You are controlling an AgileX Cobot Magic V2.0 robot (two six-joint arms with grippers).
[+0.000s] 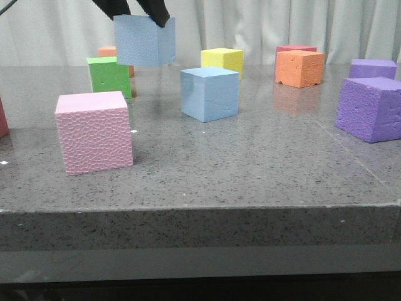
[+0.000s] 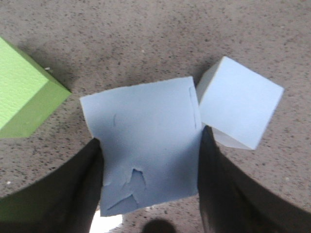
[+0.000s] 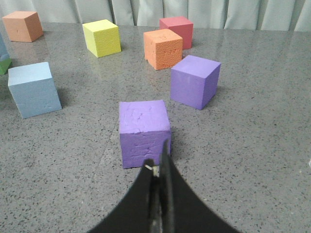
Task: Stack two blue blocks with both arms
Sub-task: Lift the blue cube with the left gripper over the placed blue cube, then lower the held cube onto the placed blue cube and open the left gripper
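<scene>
Left claw (image 2: 148,187) has its two dark fingers pressed against opposite sides of one blue block (image 1: 144,41), holding it up clear of the grey table (image 1: 250,169). From where I stand that lifted block hangs near the back, at about eleven o'clock from the second blue block (image 1: 210,93), which sits flat on the table close to the middle. A green block (image 1: 110,76) rests just below and to the nine o'clock side of the raised one, and a pink block (image 1: 94,132) stands nearer the front edge.

Right claw (image 3: 158,194) has its fingers pinched together with nothing between them, hovering just in front of a purple block (image 3: 144,132), well apart from both blue ones.

To do this step well, I reckon the held block needs carrying over toward four o'clock until it sits squarely above the resting one, edges lined up, then lowered gently. Its faces look slightly turned against the lower block's, so a small twist first should help. Foam is light; letting go only once it touches should stop it toppling.
</scene>
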